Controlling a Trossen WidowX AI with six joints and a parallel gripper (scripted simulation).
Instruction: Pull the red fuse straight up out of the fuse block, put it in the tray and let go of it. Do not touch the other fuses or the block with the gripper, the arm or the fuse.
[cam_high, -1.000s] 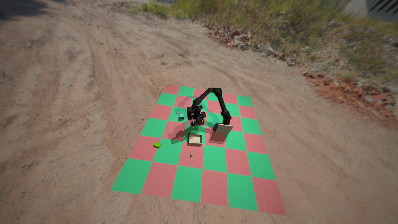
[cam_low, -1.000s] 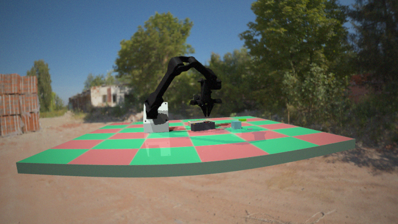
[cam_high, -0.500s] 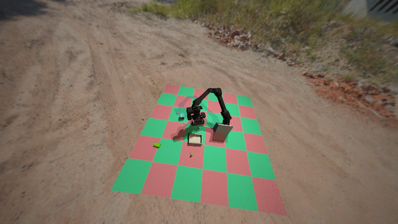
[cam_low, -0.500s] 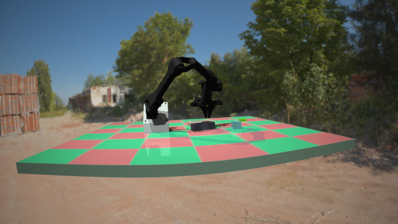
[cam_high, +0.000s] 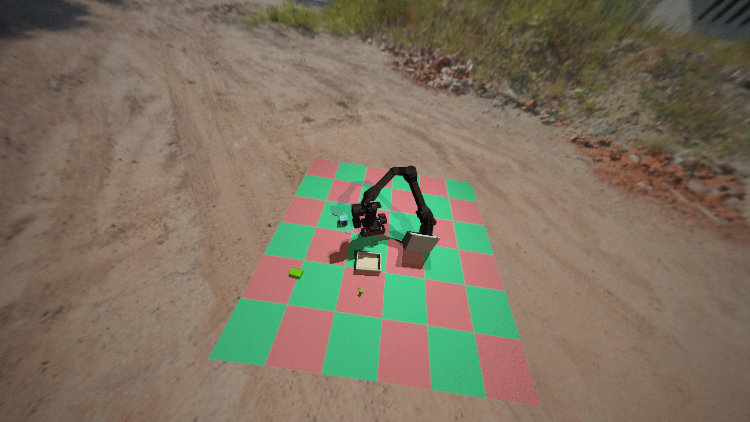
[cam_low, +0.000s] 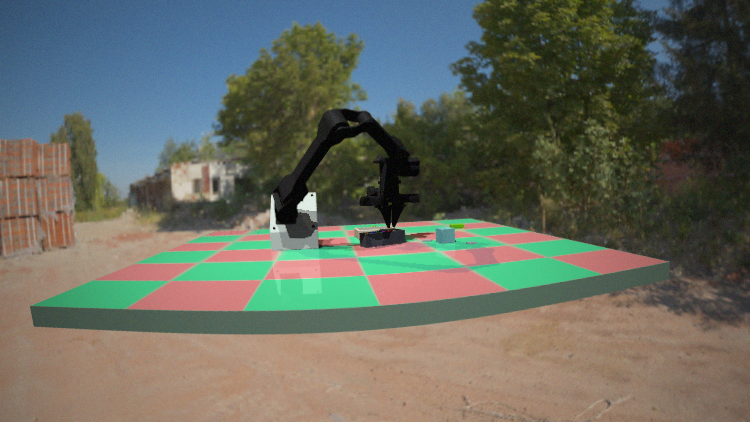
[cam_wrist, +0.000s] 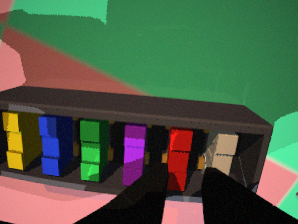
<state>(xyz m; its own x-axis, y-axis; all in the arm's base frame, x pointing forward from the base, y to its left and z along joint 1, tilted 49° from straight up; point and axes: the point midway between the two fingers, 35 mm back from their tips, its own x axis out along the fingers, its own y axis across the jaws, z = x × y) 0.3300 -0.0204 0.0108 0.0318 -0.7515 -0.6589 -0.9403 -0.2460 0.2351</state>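
Note:
The red fuse (cam_wrist: 179, 159) stands in the dark fuse block (cam_wrist: 125, 103) (cam_low: 381, 240) (cam_high: 373, 231), between the purple fuse (cam_wrist: 134, 150) and the beige fuse (cam_wrist: 226, 146). Green (cam_wrist: 90, 150), blue (cam_wrist: 50, 149) and yellow (cam_wrist: 15, 143) fuses stand farther left in the wrist view. My gripper (cam_low: 391, 225) (cam_wrist: 184, 175) points down just above the block, fingers slightly apart and empty. In the wrist view its tips appear on either side of the red fuse's lower end; their exact height over it is hard to tell. The beige tray (cam_high: 367, 272) is empty, beside the block.
A light blue cube (cam_high: 343, 219) (cam_low: 445, 235) stands near the block, with small grey pieces (cam_high: 334, 213) (cam_high: 348, 231) around it. A flat lime block (cam_high: 295, 272) (cam_low: 456, 226) and a small lime piece (cam_high: 360, 291) lie beyond the tray. A pale upright plate (cam_high: 422, 241) stands by the arm's base.

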